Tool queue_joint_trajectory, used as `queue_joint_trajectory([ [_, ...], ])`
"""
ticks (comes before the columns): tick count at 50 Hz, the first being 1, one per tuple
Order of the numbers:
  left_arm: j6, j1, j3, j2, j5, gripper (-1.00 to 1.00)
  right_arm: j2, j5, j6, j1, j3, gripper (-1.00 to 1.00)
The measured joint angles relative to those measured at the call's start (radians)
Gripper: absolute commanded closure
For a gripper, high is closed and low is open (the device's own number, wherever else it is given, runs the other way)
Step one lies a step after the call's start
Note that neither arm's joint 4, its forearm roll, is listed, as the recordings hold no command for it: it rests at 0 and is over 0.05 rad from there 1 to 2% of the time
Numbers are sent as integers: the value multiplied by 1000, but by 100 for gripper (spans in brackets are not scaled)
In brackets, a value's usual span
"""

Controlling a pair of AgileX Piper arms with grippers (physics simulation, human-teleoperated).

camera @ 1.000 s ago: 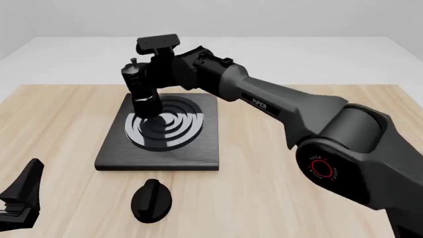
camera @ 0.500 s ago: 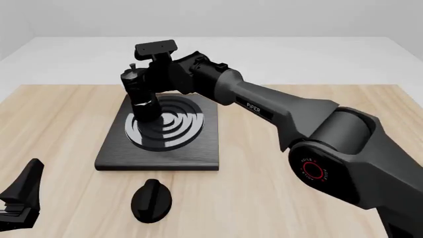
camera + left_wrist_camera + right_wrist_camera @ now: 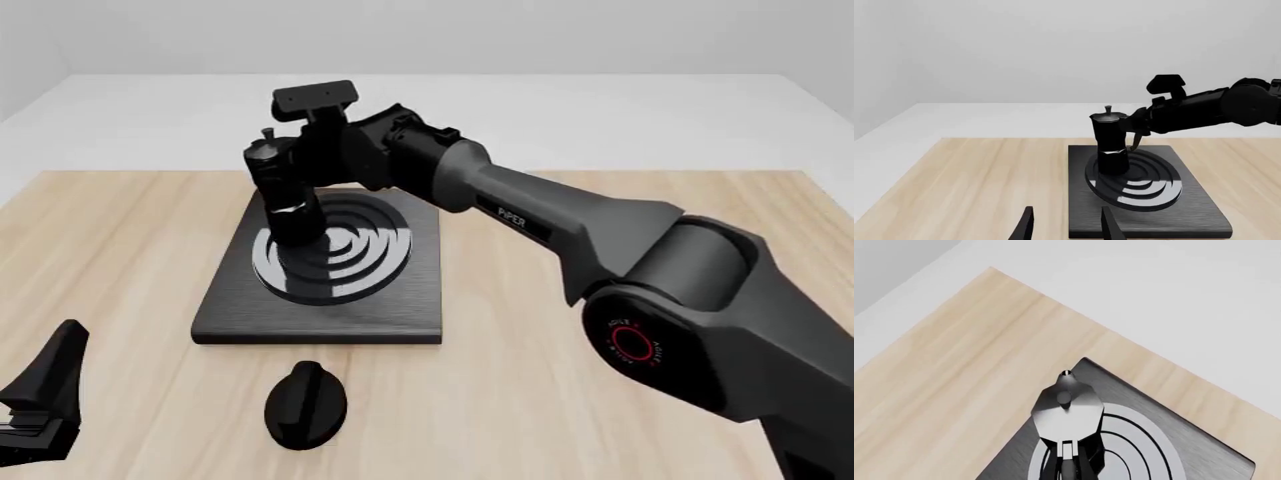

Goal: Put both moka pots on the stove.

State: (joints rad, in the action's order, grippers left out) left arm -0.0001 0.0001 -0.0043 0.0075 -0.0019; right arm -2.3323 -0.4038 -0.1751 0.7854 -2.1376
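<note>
One moka pot (image 3: 283,190), black and faceted with a silvery lid, stands upright on the far left part of the burner rings of the stove (image 3: 387,300). My right gripper (image 3: 318,165) is shut on the pot's side handle. The right wrist view looks down on the lid (image 3: 1067,410) with the fingers closed around the handle below it. The left wrist view shows the pot (image 3: 1111,142) on the stove (image 3: 1194,210). My left gripper (image 3: 40,400) is open and empty near the table's front left corner. The second moka pot is out of view.
A black oval knob (image 3: 306,403) lies on the wooden table just in front of the stove. The right arm stretches diagonally from the front right across the stove's right side.
A second ago the right arm shifted slightly left and the pot went from a slight tilt to upright on the burner. Nothing has moved in the last half second. The left arm is still.
</note>
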Motion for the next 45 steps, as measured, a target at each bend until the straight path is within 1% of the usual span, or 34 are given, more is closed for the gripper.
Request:
queue_joint_trajectory([
  [14, 0, 0, 0, 0, 0, -100, 16, 25, 7, -3, 36, 100],
  [30, 0, 0, 0, 0, 0, -100, 51, 65, 23, -3, 115, 100],
  [45, 0, 0, 0, 0, 0, -100, 76, 84, 19, 1, 166, 100],
])
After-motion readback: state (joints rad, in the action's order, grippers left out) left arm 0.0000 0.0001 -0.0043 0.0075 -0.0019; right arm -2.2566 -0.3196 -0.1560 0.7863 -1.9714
